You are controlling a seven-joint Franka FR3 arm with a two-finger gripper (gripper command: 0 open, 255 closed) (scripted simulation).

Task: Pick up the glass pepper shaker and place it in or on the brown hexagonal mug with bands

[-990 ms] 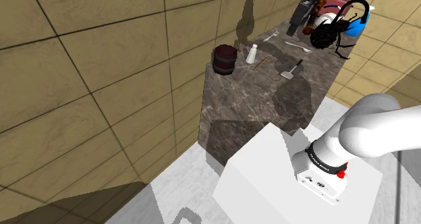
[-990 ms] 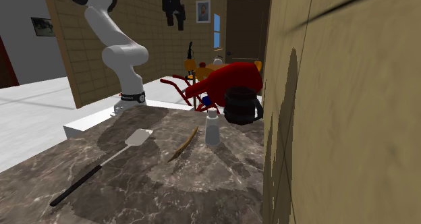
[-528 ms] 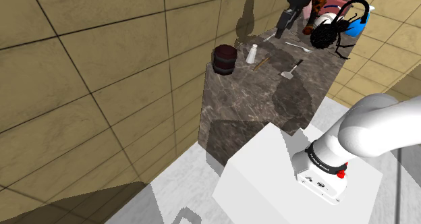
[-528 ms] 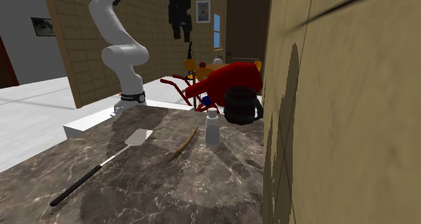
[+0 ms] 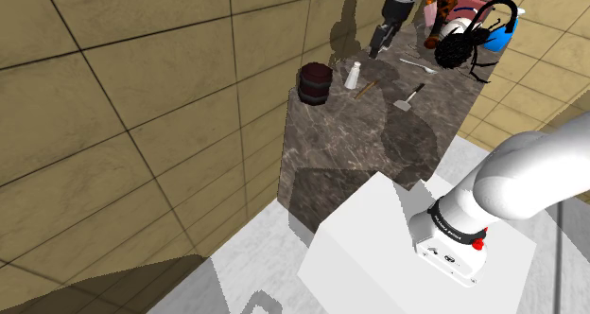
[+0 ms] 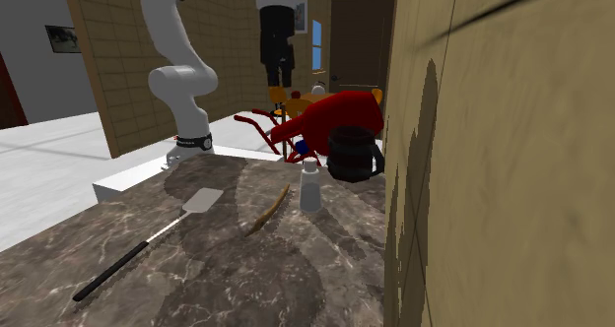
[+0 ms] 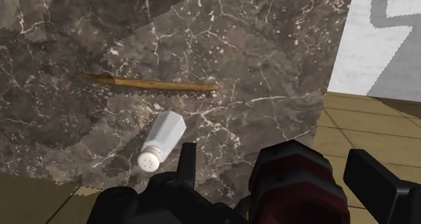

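Gripper (image 5: 376, 47) is being held high above the marble counter (image 5: 350, 161), close to the tiled wall, with its fingers (image 7: 186, 163) being held spread apart. Pale pepper shaker (image 5: 353, 75) is being supported upright on the counter. Brown banded mug (image 5: 315, 83) is being shown just beside it, to the shoulder view's left, and a wooden stick (image 7: 152, 85) on its other side.
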